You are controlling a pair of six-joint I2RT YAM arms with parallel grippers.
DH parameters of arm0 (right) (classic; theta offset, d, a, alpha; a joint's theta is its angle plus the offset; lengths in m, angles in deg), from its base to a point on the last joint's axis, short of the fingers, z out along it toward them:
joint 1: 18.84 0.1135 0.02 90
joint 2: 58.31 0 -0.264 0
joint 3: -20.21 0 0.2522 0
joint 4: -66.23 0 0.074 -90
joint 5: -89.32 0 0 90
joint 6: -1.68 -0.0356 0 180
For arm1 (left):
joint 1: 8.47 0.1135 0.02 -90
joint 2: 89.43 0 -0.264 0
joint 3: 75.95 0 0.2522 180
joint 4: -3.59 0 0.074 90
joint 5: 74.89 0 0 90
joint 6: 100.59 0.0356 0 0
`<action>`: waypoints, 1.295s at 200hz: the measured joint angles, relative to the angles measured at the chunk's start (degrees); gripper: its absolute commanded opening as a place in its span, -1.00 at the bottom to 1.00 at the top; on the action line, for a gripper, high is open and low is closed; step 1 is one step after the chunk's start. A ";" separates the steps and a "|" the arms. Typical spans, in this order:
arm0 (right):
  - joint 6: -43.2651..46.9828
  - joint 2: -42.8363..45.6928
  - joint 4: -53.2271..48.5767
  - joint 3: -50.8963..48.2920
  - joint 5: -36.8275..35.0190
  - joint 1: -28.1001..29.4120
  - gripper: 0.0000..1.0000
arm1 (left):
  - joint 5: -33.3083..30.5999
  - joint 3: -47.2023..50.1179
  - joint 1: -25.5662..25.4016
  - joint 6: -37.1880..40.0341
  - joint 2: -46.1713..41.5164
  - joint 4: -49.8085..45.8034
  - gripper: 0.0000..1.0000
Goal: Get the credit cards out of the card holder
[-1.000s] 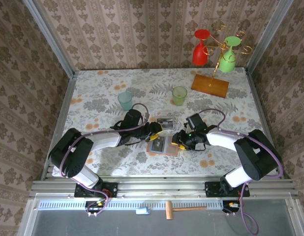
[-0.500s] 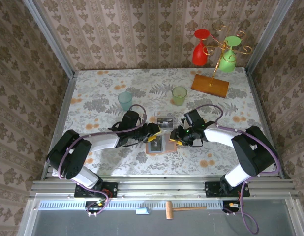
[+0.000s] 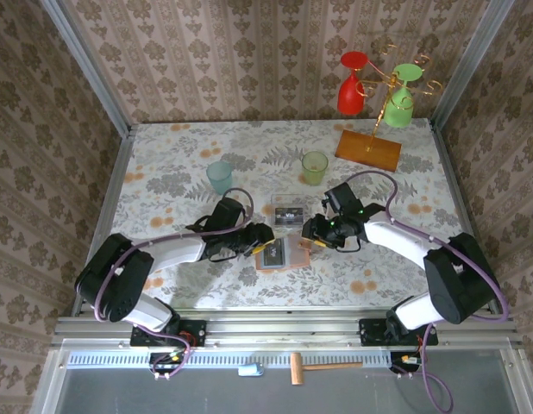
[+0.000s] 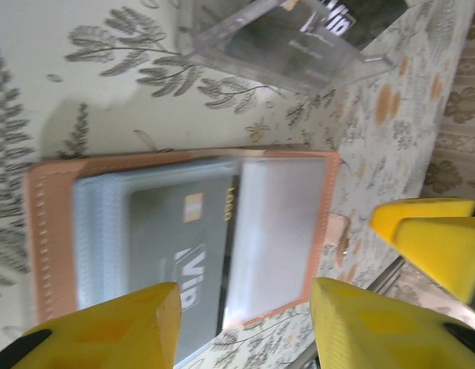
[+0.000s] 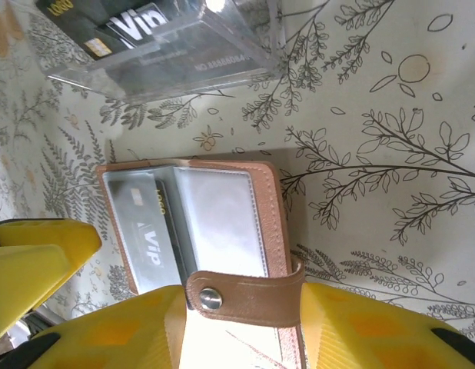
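Top external view: the card holder [image 3: 285, 256] lies open on the floral table [image 3: 180, 147] between the two arms, just on the near side of the clear tray [image 3: 288, 210]. Only the left gripper has closed in on it over the last second. The left gripper [image 3: 266, 247] has slid down from beside the tray to the holder's left half, while the right gripper [image 3: 310, 236] has drawn up and back to its right edge. In the left wrist view the left jaws stand apart with nothing between them, poised above a dark VIP card [image 4: 172, 265] seated in a grey-blue pocket. In the right wrist view the snap strap [image 5: 245, 294] lies in the gap of the right jaws, which stand apart; whether they pinch it cannot be told. Another dark card [image 5: 122, 27] already rests in the tray. From this, the right arm looks set to steady the holder while the left goes for the remaining card, so the task seems partway through.
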 measured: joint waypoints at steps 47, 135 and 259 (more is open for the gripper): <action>-0.15 0.46 -1.01 2.73 0.85 1.07 -0.24 | -1.40 0.00 0.00 1.92 -0.61 -2.95 -0.34; -1.07 -7.30 1.03 8.11 6.08 7.50 -0.34 | -0.90 -0.09 -0.94 1.29 3.32 0.63 -0.60; -1.75 -15.61 4.24 9.77 8.28 8.96 -0.47 | -1.11 -0.13 -2.01 1.16 4.76 0.35 -0.67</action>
